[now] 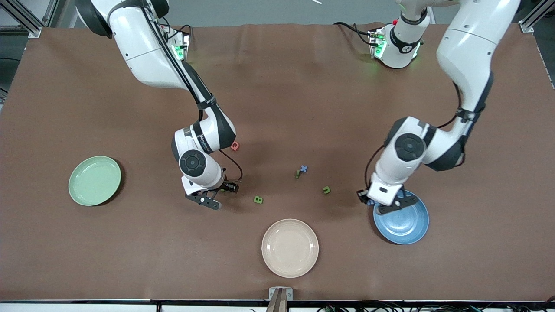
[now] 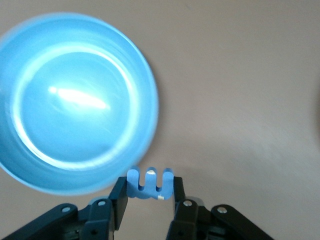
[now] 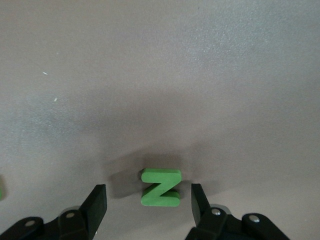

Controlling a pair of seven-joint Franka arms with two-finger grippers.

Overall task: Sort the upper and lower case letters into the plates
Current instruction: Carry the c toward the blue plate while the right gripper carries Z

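My left gripper is shut on a blue letter with three prongs, hanging just over the rim of the blue plate, which holds nothing. My right gripper is low over the table and open. A green Z lies flat between its fingers, touching neither. The pale green plate sits bare toward the right arm's end. A red letter, a green B, a blue x, a green letter beside it and a green u lie mid-table.
A cream-white plate sits nearest the front camera, at the middle of the table's edge. The brown table surface stretches bare toward the robots' bases. The right arm's elbow hangs over the red letter's area.
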